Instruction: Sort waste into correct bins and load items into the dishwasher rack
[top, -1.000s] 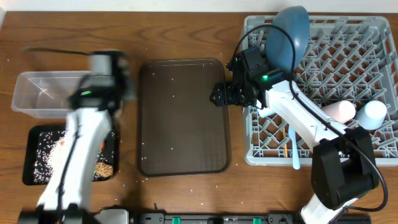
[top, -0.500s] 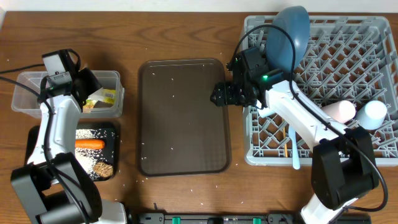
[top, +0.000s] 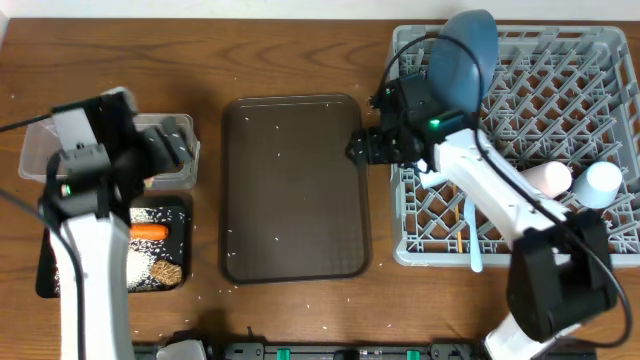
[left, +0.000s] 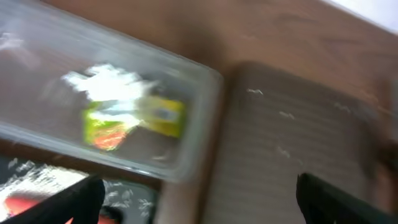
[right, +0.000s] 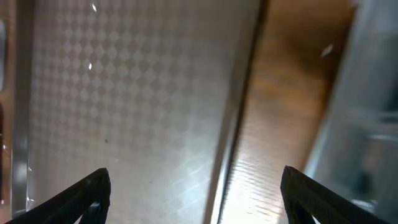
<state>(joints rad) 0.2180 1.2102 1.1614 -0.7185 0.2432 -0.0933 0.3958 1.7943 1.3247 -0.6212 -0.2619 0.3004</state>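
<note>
The clear box (top: 60, 158) holds the yellow-green wrapper (left: 134, 118) and the white tissue (left: 106, 81). My left gripper (top: 172, 146) hovers open and empty above the box's right end, blurred by motion; in its wrist view the fingertips (left: 71, 200) stand wide apart. The black tray (top: 60, 280) in front carries the orange carrot (top: 148, 231) and brown crumbs (top: 166, 270). My right gripper (top: 362, 148) hangs open and empty over the right edge of the brown serving tray (top: 295, 190), next to the grey rack (top: 590, 70). In the rack stand a dark blue plate (top: 465, 55), a pink cup (top: 546, 178), a light blue cup (top: 603, 183) and a light blue utensil (top: 470, 238).
White grains are scattered on the serving tray and on the wooden table (top: 290, 50). The right wrist view shows the serving tray's rim (right: 239, 124) with the rack wall (right: 367, 93) close on the right.
The left gripper went from shut to wide open, leaving the wrapper in the clear box, and the left arm has swung meanwhile. The right gripper shifted slightly toward the rack.
</note>
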